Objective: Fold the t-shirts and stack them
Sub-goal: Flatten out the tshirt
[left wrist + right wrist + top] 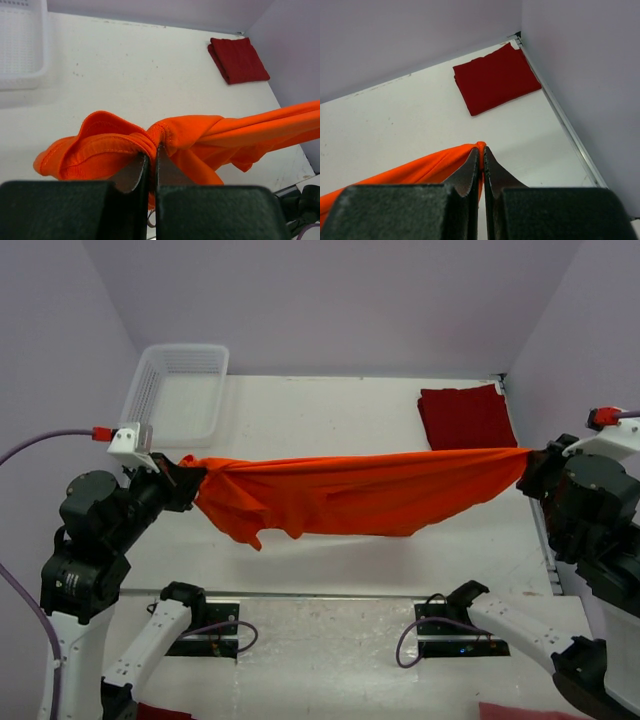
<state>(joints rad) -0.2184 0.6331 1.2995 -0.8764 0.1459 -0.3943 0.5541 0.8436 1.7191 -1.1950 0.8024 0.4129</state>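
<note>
The left gripper is clamped on a bunched edge of the orange t-shirt. The right gripper pinches its opposite end, so the cloth hangs stretched between them over the table. Beyond the right gripper, by the far corner, the dark red t-shirt lies folded flat, and beyond the left gripper sits the white basket.

White table: basket far left (white lattice), folded dark red t-shirt far right.
</note>
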